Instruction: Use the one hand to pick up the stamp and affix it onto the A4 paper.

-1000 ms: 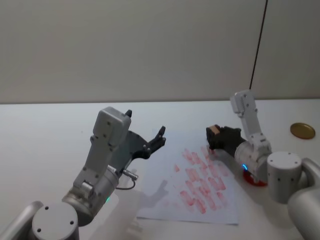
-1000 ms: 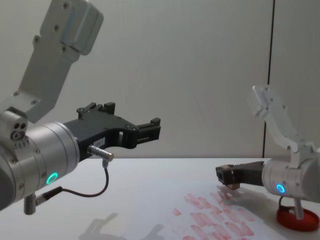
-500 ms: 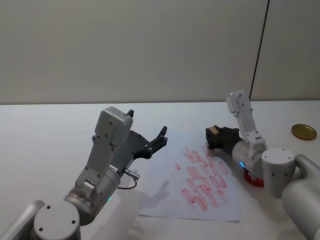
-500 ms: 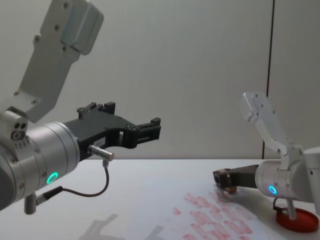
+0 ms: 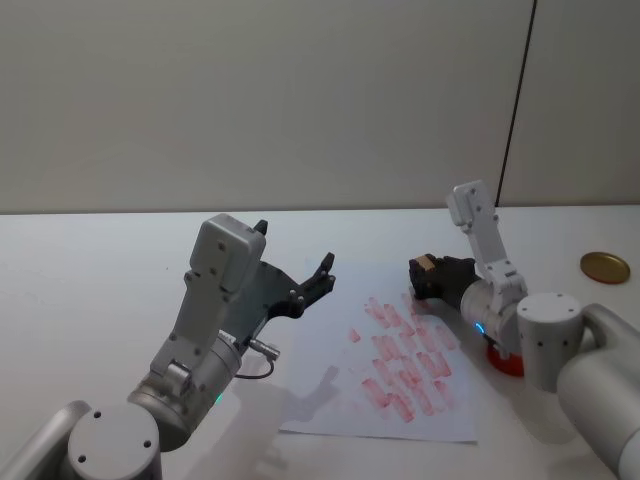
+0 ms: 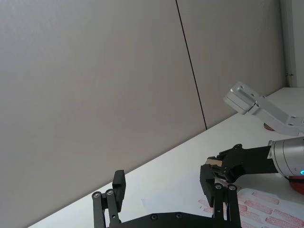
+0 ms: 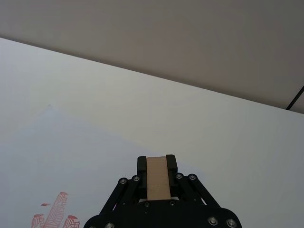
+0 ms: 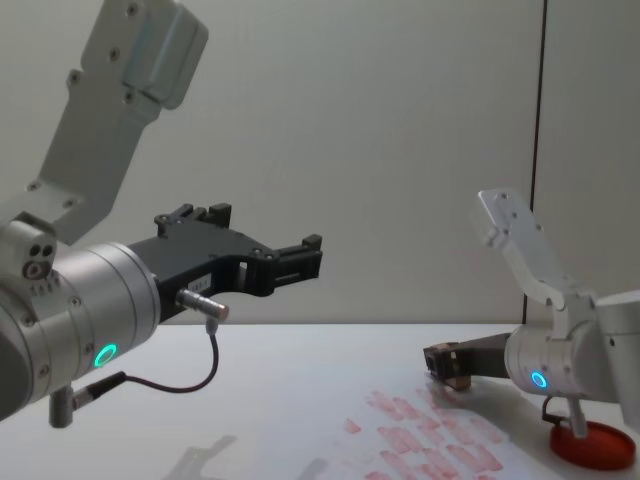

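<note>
Head view: right gripper (image 5: 420, 277) is clamping the stamp (image 5: 427, 263), holding it low over the far edge of the A4 paper (image 5: 330, 400); left gripper (image 5: 292, 250) is idling, fingers spread wide, raised over the table's left.

Plain beige wall (image 5: 250, 100), one dark vertical line (image 5: 519, 100), perhaps a joint, behind white table (image 5: 90, 250).
</note>
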You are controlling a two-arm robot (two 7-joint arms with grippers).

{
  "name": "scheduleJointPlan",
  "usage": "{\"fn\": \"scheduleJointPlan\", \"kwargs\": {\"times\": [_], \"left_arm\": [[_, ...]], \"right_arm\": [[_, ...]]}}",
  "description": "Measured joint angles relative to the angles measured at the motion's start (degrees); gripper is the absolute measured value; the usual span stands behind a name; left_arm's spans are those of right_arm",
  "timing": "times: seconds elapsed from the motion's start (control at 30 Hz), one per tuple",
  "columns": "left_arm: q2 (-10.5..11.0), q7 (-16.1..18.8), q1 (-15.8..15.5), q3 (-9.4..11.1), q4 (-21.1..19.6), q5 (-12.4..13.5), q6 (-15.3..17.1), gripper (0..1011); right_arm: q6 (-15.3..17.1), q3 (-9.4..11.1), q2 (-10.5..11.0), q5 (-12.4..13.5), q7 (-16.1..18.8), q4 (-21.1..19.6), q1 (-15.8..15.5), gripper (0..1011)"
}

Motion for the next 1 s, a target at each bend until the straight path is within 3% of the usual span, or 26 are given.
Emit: {"fn": "scheduleJointPlan", "kwargs": {"times": [0.63, 1.0], "left_arm": [[0.0, 0.0, 0.0, 0.0, 0.0, 0.0, 0.0, 993], [0.0, 0.0, 0.0, 0.0, 0.0, 0.0, 0.0, 993]], "right_arm": [[0.0, 0.1, -0.2, -0.3, 0.3, 1.2, 0.4, 219], [-3.0, 0.4, 0.2, -0.1, 0.9, -1.0, -0.9, 219]]}}
